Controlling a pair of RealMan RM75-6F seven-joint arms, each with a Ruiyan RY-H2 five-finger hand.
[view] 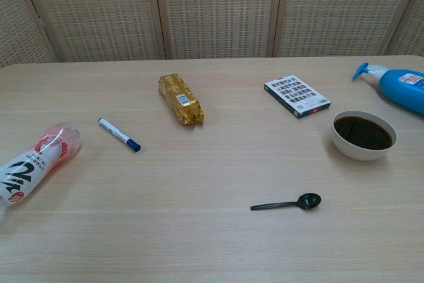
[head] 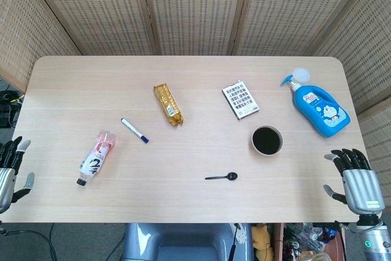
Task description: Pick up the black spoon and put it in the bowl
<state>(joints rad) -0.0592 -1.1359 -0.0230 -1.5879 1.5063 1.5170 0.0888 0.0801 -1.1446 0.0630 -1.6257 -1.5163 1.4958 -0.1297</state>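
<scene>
The black spoon (head: 222,176) (view: 286,203) lies flat near the table's front edge, its scoop end to the right. A white bowl (head: 267,140) (view: 364,135) with a dark inside stands to the right of it and a little further back. My right hand (head: 355,180) hovers at the table's front right corner, fingers spread, holding nothing, well to the right of the spoon. At the front left edge my left hand (head: 11,172) is also empty with fingers apart. Neither hand shows in the chest view.
A fallen plastic bottle (head: 96,158) (view: 33,162) and a blue-capped marker (head: 134,131) (view: 119,134) lie at the left. A gold snack packet (head: 168,104) (view: 180,99) and a card box (head: 240,99) (view: 297,96) lie mid-table. A blue pump bottle (head: 319,106) (view: 399,87) lies at the back right.
</scene>
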